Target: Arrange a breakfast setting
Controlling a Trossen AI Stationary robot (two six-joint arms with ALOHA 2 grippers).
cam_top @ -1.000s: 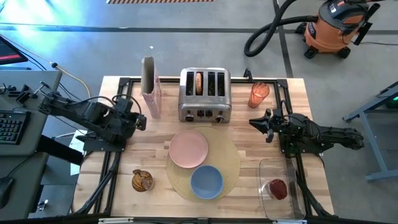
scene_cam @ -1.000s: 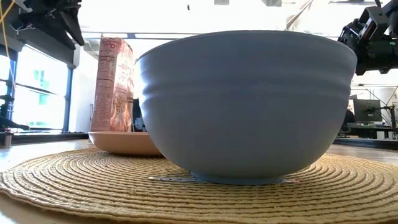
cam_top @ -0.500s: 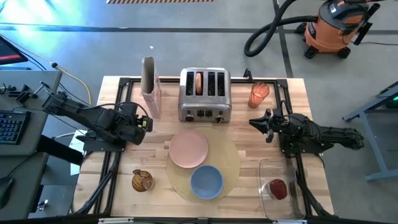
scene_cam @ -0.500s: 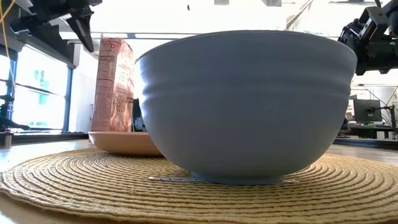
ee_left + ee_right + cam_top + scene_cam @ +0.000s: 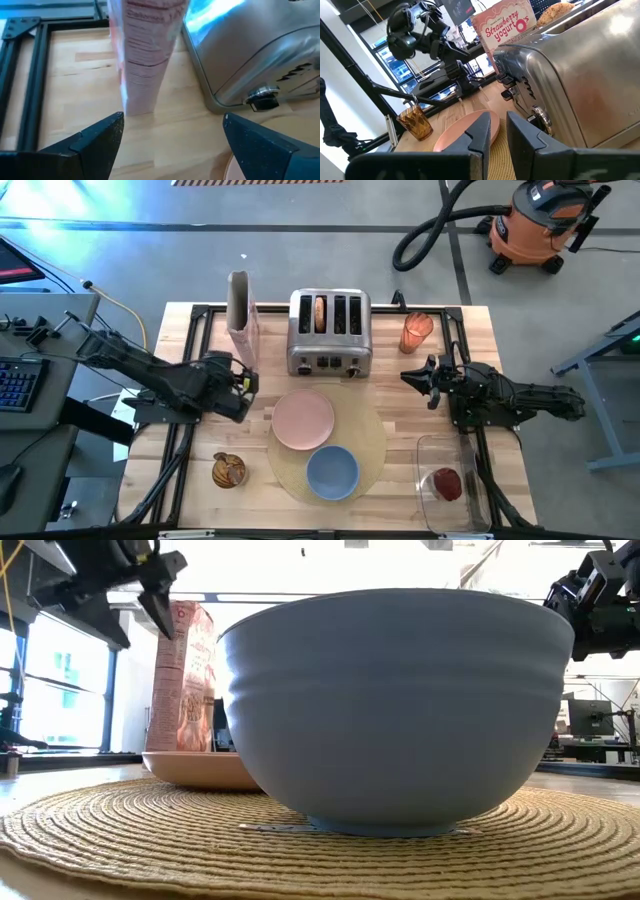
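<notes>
Pink cereal box (image 5: 147, 55) before wide-open left claw (image 5: 172, 132)

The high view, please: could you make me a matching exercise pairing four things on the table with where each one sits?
Things:
1. bagel
2. red fruit
3. bowl
4. cereal box

Places:
A. in the clear container by the right arm
B. on the placemat, beside the plate
C. upright, left of the toaster
D. in a toaster slot

Pairs: 1-D, 2-A, 3-B, 4-C
</notes>
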